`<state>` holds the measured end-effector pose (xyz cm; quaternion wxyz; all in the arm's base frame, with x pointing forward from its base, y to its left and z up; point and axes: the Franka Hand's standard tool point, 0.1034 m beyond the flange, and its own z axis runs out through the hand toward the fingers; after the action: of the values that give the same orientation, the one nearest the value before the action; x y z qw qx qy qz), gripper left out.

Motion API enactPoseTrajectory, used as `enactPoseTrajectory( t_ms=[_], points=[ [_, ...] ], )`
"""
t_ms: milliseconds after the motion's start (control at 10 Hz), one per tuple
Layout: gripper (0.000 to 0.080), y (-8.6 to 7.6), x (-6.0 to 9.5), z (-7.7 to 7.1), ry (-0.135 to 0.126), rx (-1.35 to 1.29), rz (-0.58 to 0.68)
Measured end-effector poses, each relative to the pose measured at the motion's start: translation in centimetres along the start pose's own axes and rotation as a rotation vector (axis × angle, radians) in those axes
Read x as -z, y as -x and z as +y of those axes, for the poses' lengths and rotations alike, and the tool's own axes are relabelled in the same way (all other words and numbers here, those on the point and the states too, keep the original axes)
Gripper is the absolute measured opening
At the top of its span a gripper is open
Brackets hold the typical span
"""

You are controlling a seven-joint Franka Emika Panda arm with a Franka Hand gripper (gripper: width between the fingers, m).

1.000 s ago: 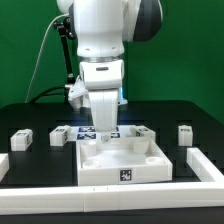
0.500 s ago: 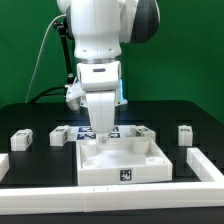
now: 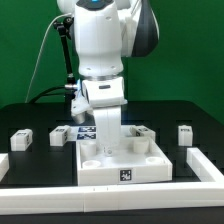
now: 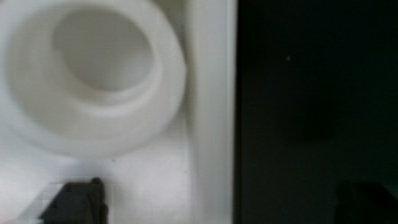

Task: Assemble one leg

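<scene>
Jaws stand wide apart, empty, with the rim of the white tray (image 4: 210,120) between them, so I judge closing now could grip it.

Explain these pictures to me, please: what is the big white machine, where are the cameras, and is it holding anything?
The big white machine is a robot arm. At its tip is a gripper with two fingers, which works as its hand.

One picture comes from a camera standing off the arm and shows the whole scene. The blurry one comes from a camera on the wrist, looking past the fingers.

On the black table lies a large flat white square piece with round pockets in its corners. The wrist view shows one pocket up close. The small white blocks with black-and-white markers are loose legs. Two lie on the exterior view's left and two on its right.

The arm hangs over the square piece. Its dark fingers stand wide apart, so it seems to hold nothing.
</scene>
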<state>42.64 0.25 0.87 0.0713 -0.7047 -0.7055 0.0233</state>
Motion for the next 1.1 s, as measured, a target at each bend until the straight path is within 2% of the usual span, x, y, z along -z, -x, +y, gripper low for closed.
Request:
enactPoseTrajectory(
  t_ms=[100,200,300,400,500,600,700,1100],
  points=[
    [0.0631,-0.08,-0.03,0.05,0.0,-0.011,0.0],
    [0.0502,0.11,-0.07,0.0,-0.001,-0.014,0.0],
    [0.0316,0.14,-0.08,-0.01,-0.001,-0.015,0.0],
    [0.0316,0.16,-0.1,-0.02,-0.002,-0.015,0.0],
    [0.0134,0.18,-0.11,-0.03,-0.002,-0.016,0.0],
    [0.0134,0.17,0.0,0.16,0.006,-0.015,0.0],
    [0.0071,0.2,0.07,0.3,0.013,-0.016,0.0],
    [0.0071,0.22,0.1,0.39,0.017,-0.016,0.0]
  ],
)
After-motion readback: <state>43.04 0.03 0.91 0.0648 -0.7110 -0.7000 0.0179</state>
